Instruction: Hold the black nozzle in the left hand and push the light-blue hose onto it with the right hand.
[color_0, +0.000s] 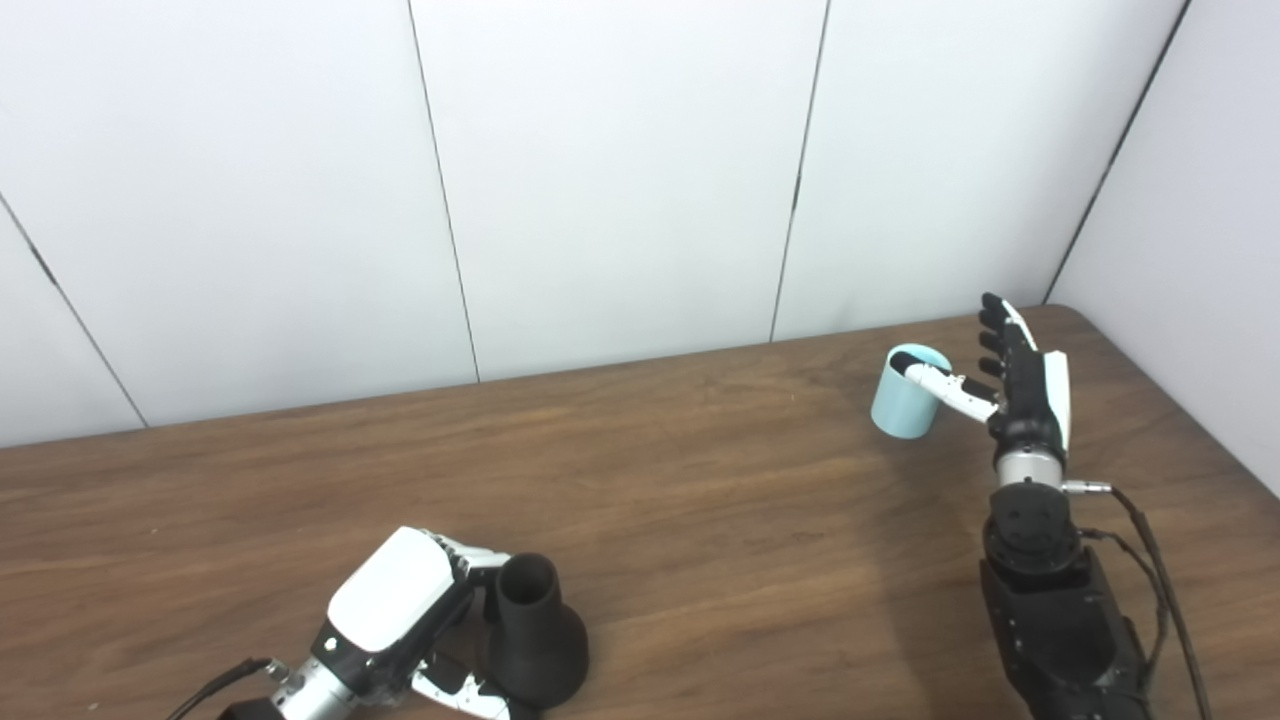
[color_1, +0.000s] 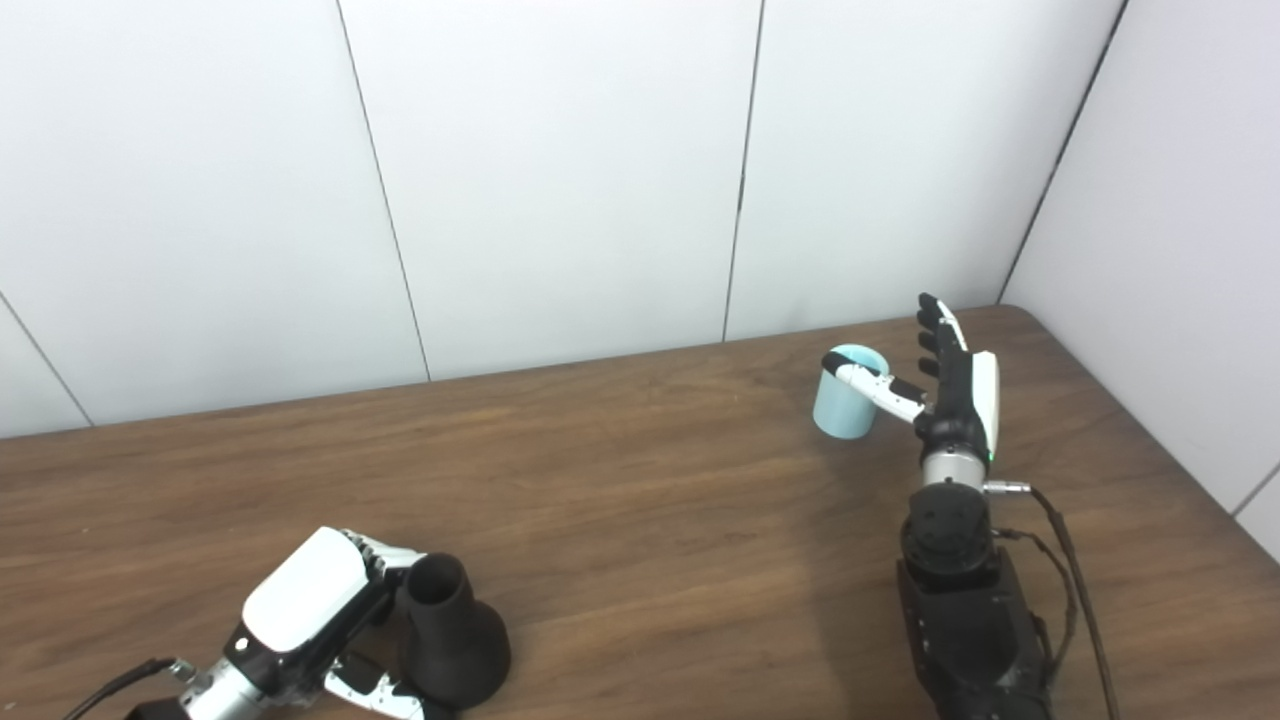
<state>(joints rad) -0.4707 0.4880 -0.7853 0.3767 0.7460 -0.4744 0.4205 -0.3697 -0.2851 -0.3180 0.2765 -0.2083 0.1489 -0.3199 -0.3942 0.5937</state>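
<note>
Left eye view: wooden table is seen filling the lower frame, white wall panels behind, table edge and corner at right. Right hand is held with fingers spread and nothing gripped, thumb laid over the rim of the light-blue hose, which stands upright at right of centre. Left hand at lower left is wrapped around the black nozzle, wide base down, neck up. Hose is judged a light, short, probably stiff piece, best taken round its side wall; nozzle is judged rigid and stable. Wide bare tabletop is left between them; hose is near the far edge
</note>
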